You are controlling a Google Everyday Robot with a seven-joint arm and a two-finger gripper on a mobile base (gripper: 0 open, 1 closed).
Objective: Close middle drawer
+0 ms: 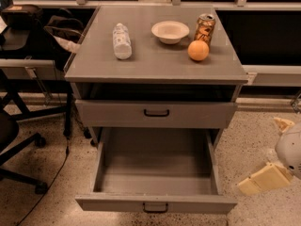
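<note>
**Closing push, set-up.** The middle drawer (pixel 155 166) stands pulled far out of the grey cabinet (pixel 155 78). Its tray is empty, and its front, with the dark loop handle (pixel 155 207), lies farthest from the cabinet. The tool (pixel 261 155) hangs low to the right of the cabinet, clear of the drawer, its 2 cream fingers apart. A good close likely means meeting the drawer front flat near the handle and pushing straight toward the cabinet. An off-centre push could skew the tray, and a hard stop might roll the orange (pixel 198 50) on the counter (pixel 155 60).
</note>
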